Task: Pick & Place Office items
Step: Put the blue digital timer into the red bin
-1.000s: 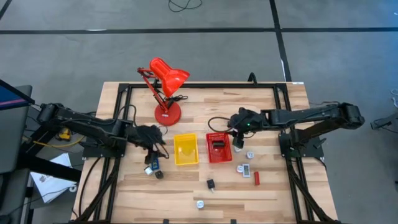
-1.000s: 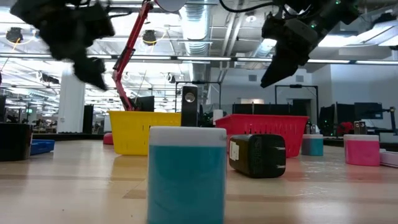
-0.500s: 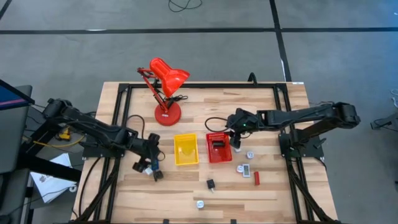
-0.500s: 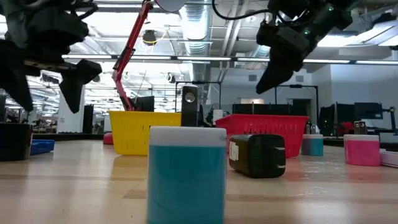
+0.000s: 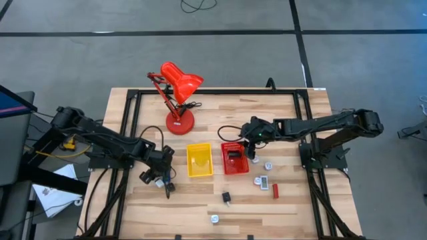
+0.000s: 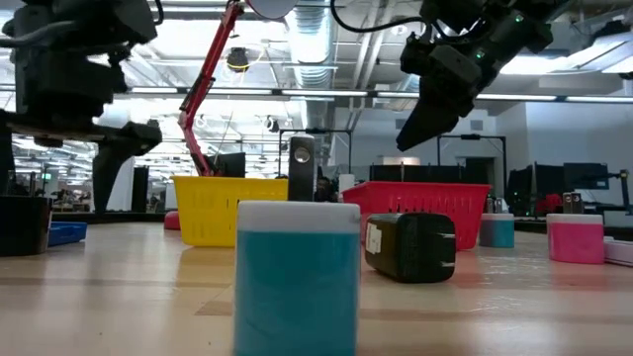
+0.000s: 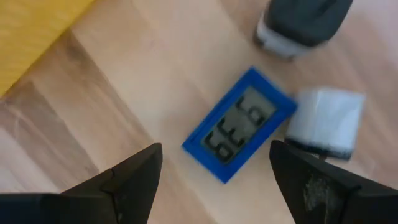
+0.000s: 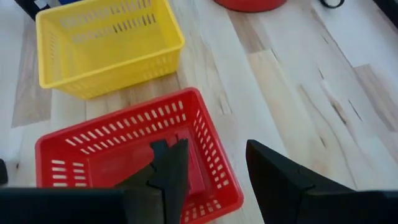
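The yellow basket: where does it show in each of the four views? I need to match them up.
High view: yellow basket mid-table, left of the red basket.
Low view: left of centre, behind the teal block.
Left wrist view: only a yellow corner at the upper left.
Right wrist view: upper left, beyond the red basket.
Shared landmark: the red basket beside it, seen in all but the left wrist view.

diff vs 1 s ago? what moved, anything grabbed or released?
The left gripper has swung down and toward the table's front, and now hangs open over the blue clock, not gripping it. The right gripper has edged slightly left over the red tray, open and empty. Nothing grabbed or released. Trays, lamp and loose items unchanged.
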